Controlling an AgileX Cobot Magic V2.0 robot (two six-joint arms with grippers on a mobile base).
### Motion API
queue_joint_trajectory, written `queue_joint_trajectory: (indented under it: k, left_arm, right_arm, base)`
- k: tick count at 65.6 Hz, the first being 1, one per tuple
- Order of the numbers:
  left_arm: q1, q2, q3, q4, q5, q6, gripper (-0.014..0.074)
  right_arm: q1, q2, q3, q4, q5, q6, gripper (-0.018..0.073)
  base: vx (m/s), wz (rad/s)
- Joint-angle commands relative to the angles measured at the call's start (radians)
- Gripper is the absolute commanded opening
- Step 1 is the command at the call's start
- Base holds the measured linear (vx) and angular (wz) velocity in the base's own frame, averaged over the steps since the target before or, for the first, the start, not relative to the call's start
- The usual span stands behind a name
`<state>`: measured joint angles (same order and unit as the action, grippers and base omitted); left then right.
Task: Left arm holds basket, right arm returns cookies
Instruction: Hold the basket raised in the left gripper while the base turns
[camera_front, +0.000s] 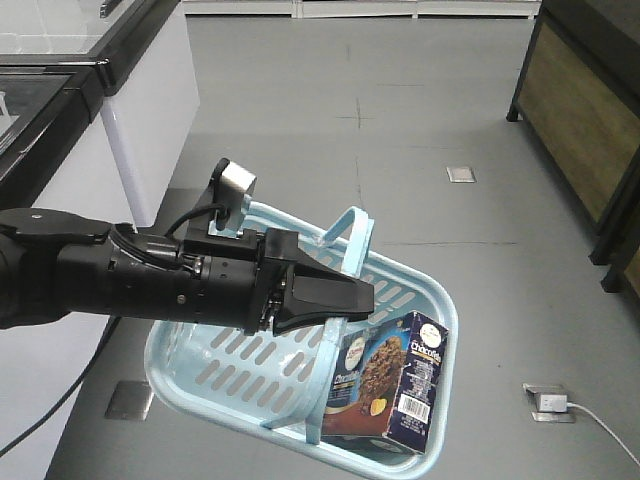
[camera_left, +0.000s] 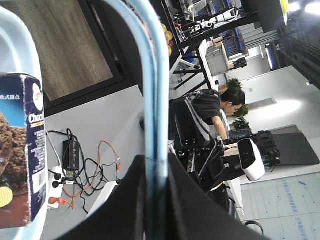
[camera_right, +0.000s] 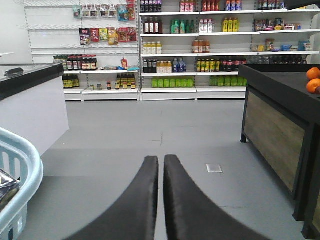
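Left claw (camera_front: 365, 297) clamping basket (camera_front: 432, 283) handle, cookies (camera_front: 395, 385) beside

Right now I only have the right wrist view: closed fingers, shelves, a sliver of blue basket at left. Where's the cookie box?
Observer: Front view: the cookies stand inside the basket, in the near right corner.
Operator: Basket held?
Observer: Yes. The left gripper is shut on one handle; the left wrist view shows the bar between its fingers.
Operator: Anything else in the basket?
Observer: Nothing else shows in front view, though the left arm hides part of it.
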<state>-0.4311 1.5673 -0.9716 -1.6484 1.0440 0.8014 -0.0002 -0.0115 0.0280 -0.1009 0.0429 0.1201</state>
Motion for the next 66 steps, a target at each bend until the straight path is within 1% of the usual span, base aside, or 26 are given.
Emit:
queue_joint_trajectory:
  k: [1, 34, 66]
  left_arm:
    - [-0.006, -0.048, -0.029, -0.124, 0.054, 0.015, -0.0003]
    - [-0.006, -0.048, -0.029, -0.124, 0.054, 0.015, -0.0003]
    - [-0.006, -0.048, -0.029, -0.124, 0.054, 0.015, -0.0003]
  right_arm:
    - [0.001, -0.012, 0.018, -0.002, -0.075, -0.007, -0.0006]
    - [0.001, -0.012, 0.018, -0.002, -0.075, -0.007, -0.0006]
    - [0.001, -0.012, 0.018, -0.002, -0.075, -0.007, -0.0006]
  base:
    - [0.00, 0.00]
    - [0.02, -0.03]
    - [0.16, -0.07]
